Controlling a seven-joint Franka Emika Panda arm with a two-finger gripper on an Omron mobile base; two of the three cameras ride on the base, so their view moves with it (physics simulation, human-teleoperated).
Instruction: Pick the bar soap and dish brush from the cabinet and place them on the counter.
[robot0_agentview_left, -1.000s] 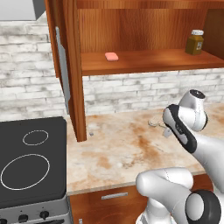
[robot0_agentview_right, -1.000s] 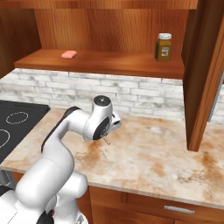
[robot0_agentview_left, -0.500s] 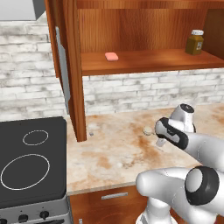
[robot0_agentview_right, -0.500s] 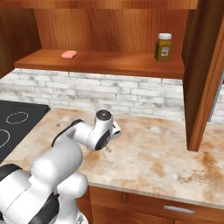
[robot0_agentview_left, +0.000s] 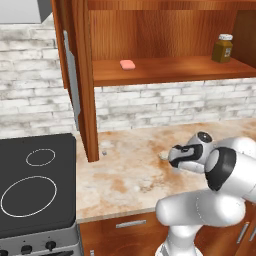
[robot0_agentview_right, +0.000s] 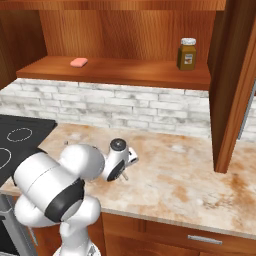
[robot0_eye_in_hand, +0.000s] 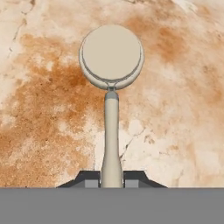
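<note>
My gripper (robot0_eye_in_hand: 111, 178) is shut on the handle of the dish brush (robot0_eye_in_hand: 111, 57), a beige brush with a round head that points away from the hand. It hangs low over the blotchy tan counter (robot0_eye_in_hand: 43, 109); whether it touches I cannot tell. From the left base view the gripper (robot0_agentview_left: 175, 156) is just above the counter (robot0_agentview_left: 130, 175), with the brush head (robot0_agentview_left: 164, 155) at its tip. The pink bar soap (robot0_agentview_left: 127, 64) (robot0_agentview_right: 79, 62) lies on the shelf of the open cabinet (robot0_agentview_left: 165, 70) (robot0_agentview_right: 125, 75).
An amber jar (robot0_agentview_left: 222, 48) (robot0_agentview_right: 187, 54) with a white lid stands at the shelf's right end. The black stovetop (robot0_agentview_left: 35, 185) (robot0_agentview_right: 20, 135) borders the counter on the left. Open cabinet doors (robot0_agentview_left: 75, 80) (robot0_agentview_right: 230, 85) hang down at both sides.
The arm has folded down and brought the gripper with the dish brush from mid-height to just over the counter. The soap and jar have not moved.
</note>
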